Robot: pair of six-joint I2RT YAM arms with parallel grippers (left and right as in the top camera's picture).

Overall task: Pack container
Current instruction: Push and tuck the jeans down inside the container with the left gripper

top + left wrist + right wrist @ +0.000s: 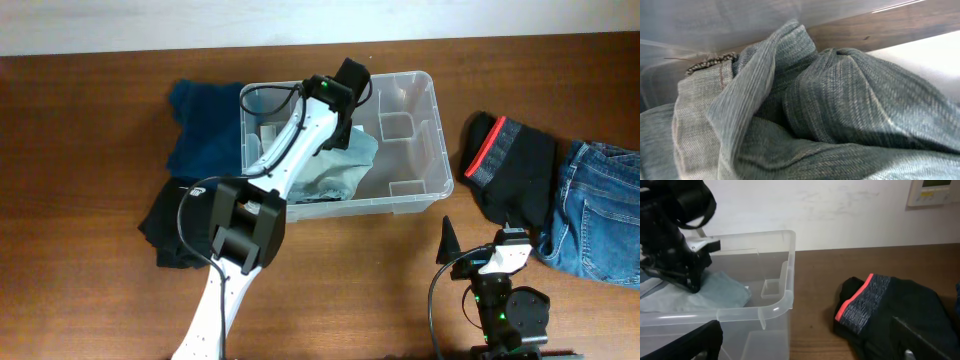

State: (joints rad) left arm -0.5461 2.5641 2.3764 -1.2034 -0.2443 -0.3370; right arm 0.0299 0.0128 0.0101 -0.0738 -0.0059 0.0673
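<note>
**Pack job: one piece in, four out**

R pincer [807, 342] sits parked at the near edge, fingers wide apart, holding nothing. Further out on the surface [100, 150] are a black garment [165, 235] on the L, and shorts [515, 170] w/ a coral band plus jeans [600, 215] on the R. All three lie outside the container [400, 207].

The container stands mid-surface toward the far side, between those piles. A grey-green cloth [345, 175] lies bunched in its L half; the R half looks bare. L pincer [338, 120] is down inside, right over that cloth. Its wrist cam shows cloth only, no fingers, so can't tell if it grips or has let go.

Farthest out, a navy garment [205, 125] lies against the container's L wall.

Judgement: approx. one of five items packed. The cloth prob. needs release or flattening, and four pieces are left.
</note>
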